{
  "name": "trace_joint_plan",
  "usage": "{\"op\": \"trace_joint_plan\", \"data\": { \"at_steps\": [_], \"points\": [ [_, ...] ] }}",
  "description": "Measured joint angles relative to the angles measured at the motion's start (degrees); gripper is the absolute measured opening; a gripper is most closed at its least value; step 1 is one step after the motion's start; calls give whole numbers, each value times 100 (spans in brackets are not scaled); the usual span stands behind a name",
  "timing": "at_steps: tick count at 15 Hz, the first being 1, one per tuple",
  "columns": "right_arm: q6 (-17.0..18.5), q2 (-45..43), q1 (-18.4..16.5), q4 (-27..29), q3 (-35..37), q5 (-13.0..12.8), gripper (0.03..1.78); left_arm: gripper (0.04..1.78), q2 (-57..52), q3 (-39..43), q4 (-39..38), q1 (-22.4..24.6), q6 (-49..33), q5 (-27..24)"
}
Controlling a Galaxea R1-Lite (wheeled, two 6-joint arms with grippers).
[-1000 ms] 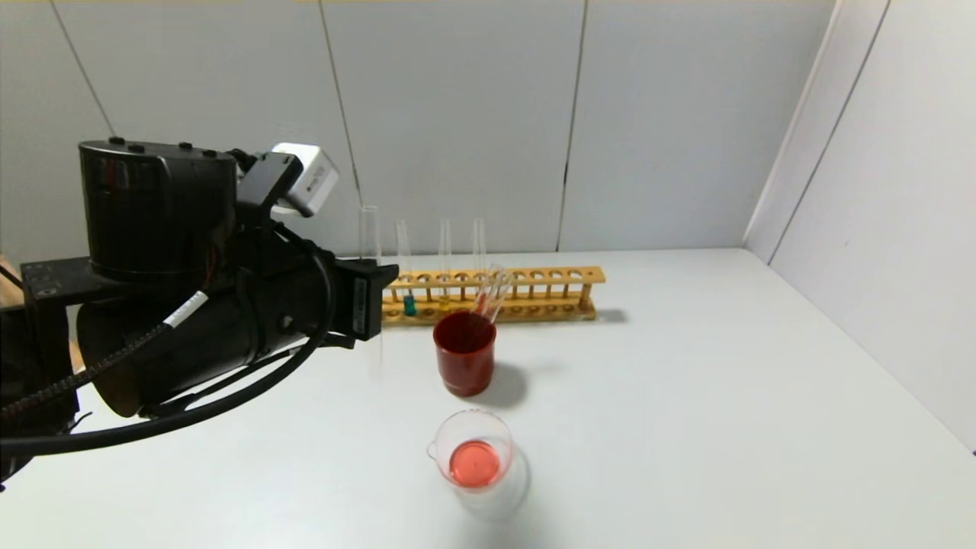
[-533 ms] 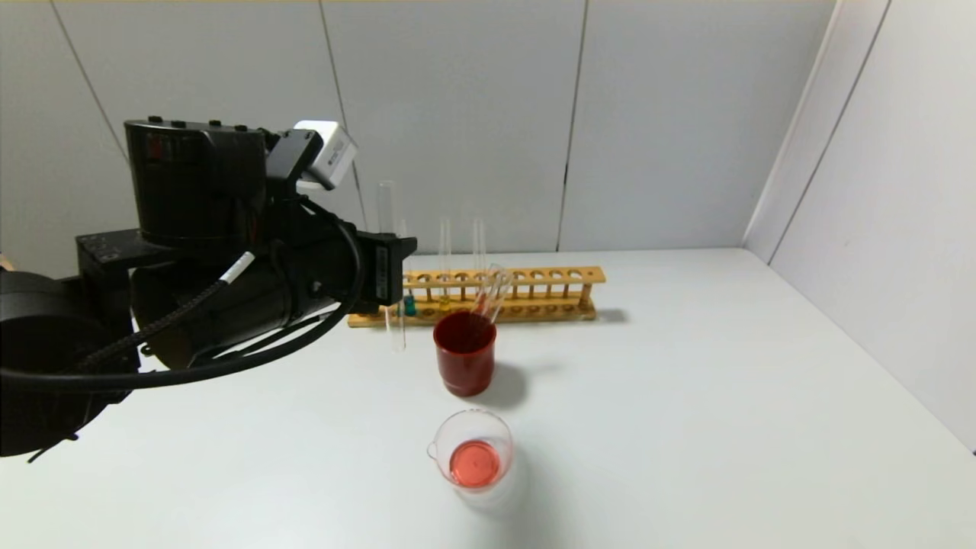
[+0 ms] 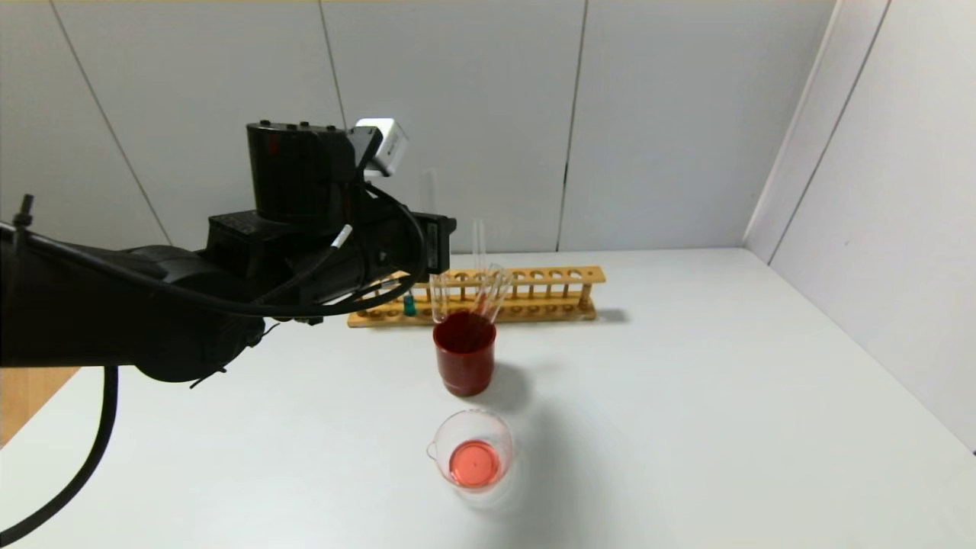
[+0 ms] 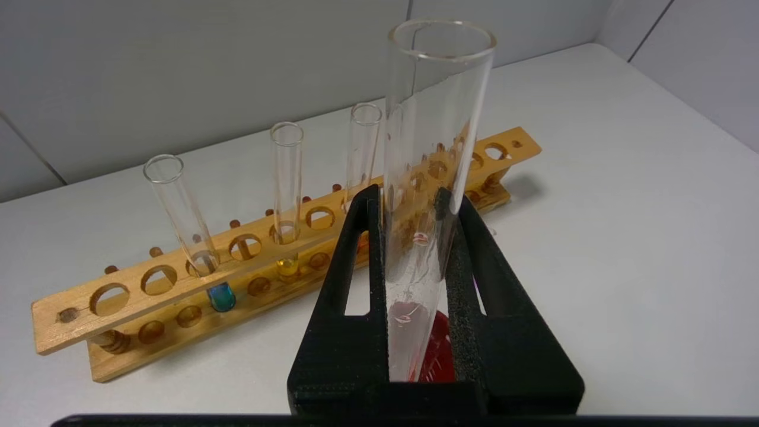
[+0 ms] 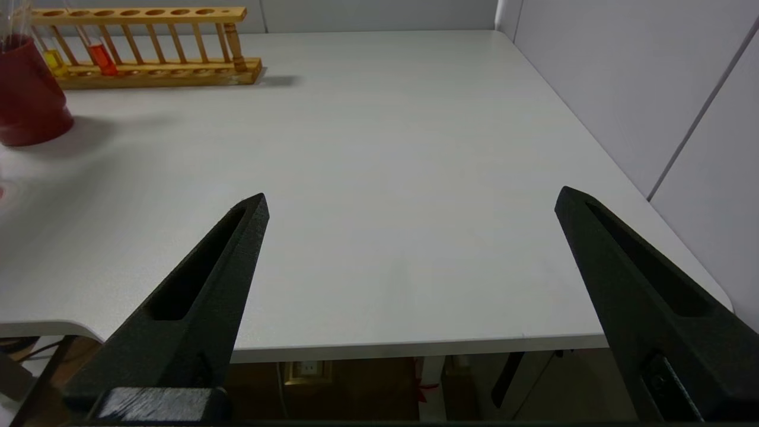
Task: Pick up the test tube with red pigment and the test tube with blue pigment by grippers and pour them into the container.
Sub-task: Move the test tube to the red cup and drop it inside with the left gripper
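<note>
My left gripper [image 3: 438, 263] [image 4: 406, 196] is shut on a clear test tube [image 3: 438, 301] [image 4: 436, 118] that holds no liquid column, only reddish drops. It hangs upright, its bottom just above the left rim of the dark-red cup [image 3: 465, 358]. The test tube with blue pigment [image 3: 409, 305] [image 4: 220, 296] stands in the wooden rack [image 3: 549, 273]. A test tube with red pigment [image 5: 101, 56] stands further along the rack. The container [image 3: 473, 450], nearer to me than the cup, holds red liquid. My right gripper [image 5: 412, 196] is open and empty, near the table's front right edge.
Empty tubes [image 3: 494, 290] lean in the dark-red cup [image 4: 443, 350]. A tube with yellow liquid [image 4: 287, 267] stands in the rack between the blue and red ones. White walls close the back and right of the table [image 3: 724, 396].
My left arm has swung right and away from me with the tube, from left of the rack to just above the dark-red cup. Nothing else has moved.
</note>
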Motion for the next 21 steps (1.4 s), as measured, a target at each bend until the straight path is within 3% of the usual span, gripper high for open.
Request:
{"op": "trace_joint_plan", "data": {
  "at_steps": [6,21],
  "points": [
    [0,0,0,0,0,0,170,33,453,-127,2,57,24,-519],
    [0,0,0,0,0,0,170,33,1011,-89,-201,55,17,-545]
  ]
}}
